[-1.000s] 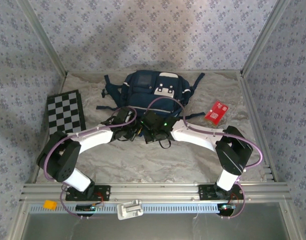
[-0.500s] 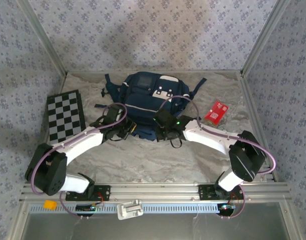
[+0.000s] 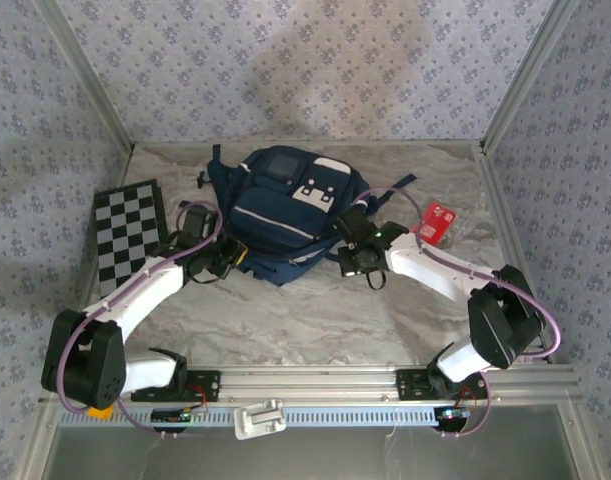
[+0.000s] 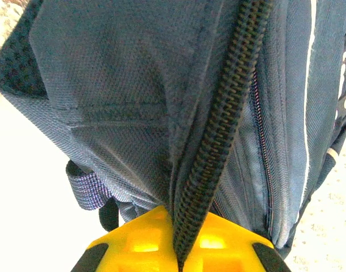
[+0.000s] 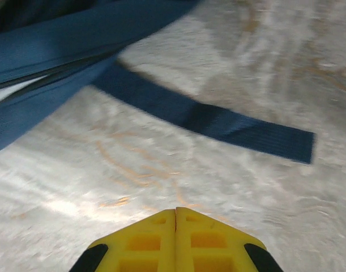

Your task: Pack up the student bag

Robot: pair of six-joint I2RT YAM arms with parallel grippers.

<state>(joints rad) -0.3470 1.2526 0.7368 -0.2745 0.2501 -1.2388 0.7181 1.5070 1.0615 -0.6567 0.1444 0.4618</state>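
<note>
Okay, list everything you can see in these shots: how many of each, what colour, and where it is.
student bag: one, navy blue with a white patch and a light stripe, middle back of the table, straps spread on the surface
checkerboard: one, black and white, left edge of the table, left of the bag
flat packet: one, red, right of the bag near the right wall
table: one, pale marbled top
metal bracket: one, silver, on the front rail between the arm bases
left gripper: one, yellow fingers, shut on the student bag's zipper edge, at the bag's left side
right gripper: one, yellow fingers, shut and holding nothing, over the table by a loose strap
</note>
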